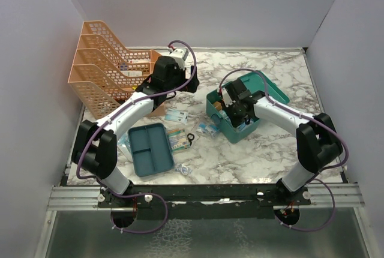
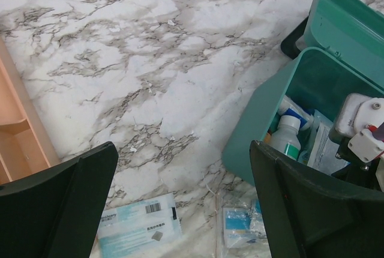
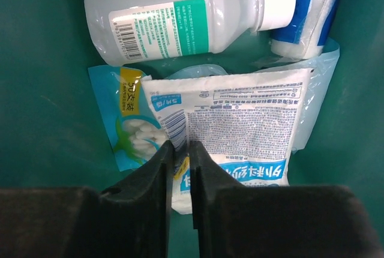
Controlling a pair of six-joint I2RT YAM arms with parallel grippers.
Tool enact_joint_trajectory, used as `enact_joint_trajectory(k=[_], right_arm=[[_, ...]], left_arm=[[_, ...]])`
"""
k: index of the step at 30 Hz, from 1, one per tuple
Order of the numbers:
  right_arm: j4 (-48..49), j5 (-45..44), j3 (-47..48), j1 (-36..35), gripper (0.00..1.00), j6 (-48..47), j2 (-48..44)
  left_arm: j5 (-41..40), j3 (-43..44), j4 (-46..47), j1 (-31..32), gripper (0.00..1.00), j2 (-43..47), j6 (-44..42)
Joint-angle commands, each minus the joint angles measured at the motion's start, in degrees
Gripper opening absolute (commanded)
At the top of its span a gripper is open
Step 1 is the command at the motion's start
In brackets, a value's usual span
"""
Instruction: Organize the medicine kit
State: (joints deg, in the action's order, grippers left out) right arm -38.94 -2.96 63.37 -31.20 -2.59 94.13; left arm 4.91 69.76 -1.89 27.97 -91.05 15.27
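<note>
item: white sachet [image 3: 240, 132], down in the medicine kit [image 1: 233, 132] beside the bottle [image 3: 174, 12]; right gripper [image 3: 181, 147] pinching its edge, left gripper [image 2: 183, 147] wide open; next i release and lift clear.

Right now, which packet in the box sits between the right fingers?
The white packet with blue print; the blue-and-yellow one lies partly under it.
</note>
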Motion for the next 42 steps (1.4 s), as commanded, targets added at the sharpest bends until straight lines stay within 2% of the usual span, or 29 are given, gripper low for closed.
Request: enact_joint_trajectory(k=[1, 5, 10, 21, 29, 36, 42], right_arm=[[-2.0, 1.4, 4.6, 0.1, 0.21, 2.1, 0.6], [-4.7, 1.0, 9.4, 0.1, 0.28, 3.4, -1.2], [-3.5, -1.5, 10.7, 0.2, 0.28, 6.3, -3.3], [-1.7, -7.1, 9.6, 0.2, 0.26, 17.9, 4.5], [-1.4, -3.9, 6.2, 0.7, 0.34, 19.7, 6.6], [-2.5, -4.2, 10.4, 0.7, 0.35, 21.6, 2.7], [-5.5, -6.1, 12.3, 0.7, 0.36, 27.4, -5.1]], left_arm=[[-0.7, 2.0, 0.4, -0.4, 0.96, 0.0, -0.1], [-1.7, 1.7, -0.5, -0.4, 0.96, 0.7, 0.4], [-1.6, 0.7, -0.6, -0.4, 0.97, 1.9, 0.5], [-1.8, -1.7, -0.2, -0.4, 0.97, 2.8, 1.6], [-1.8, -4.3, 0.1, -0.4, 0.97, 3.1, 2.8], [-3.1, -6.1, -2.3, -0.5, 0.97, 4.0, 4.7], [-4.3, -8.0, -10.5, -0.5, 0.93, 5.6, 7.4]])
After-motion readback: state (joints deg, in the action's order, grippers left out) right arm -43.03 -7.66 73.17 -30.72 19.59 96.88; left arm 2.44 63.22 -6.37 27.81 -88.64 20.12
